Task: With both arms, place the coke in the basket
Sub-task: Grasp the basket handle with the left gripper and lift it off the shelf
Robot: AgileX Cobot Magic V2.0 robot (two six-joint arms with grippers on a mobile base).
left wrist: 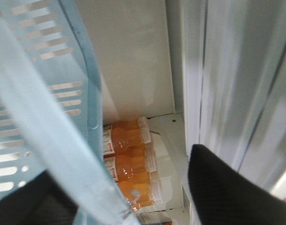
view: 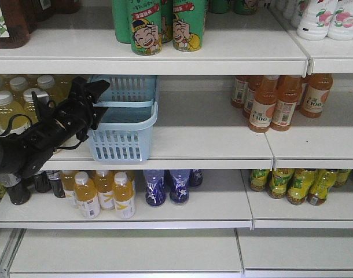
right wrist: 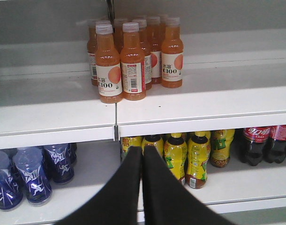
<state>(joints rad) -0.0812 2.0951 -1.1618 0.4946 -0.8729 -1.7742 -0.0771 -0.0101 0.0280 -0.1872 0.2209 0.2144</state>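
On the middle shelf (view: 223,145), left gripper (view: 99,99) straddles the basket (view: 121,145) rim, jaws wide. Right gripper (right wrist: 142,180), closed and empty, should open before reaching the coke (right wrist: 254,140).

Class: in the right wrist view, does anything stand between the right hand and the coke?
Yes: yellow-labelled bottles on the lower shelf stand between the right hand and the coke farther right. Its front face looks unobstructed.

Probably a shop, white tiered shelves (view: 211,133), rows of orange drink bottles (view: 280,101), green cans (view: 146,29)
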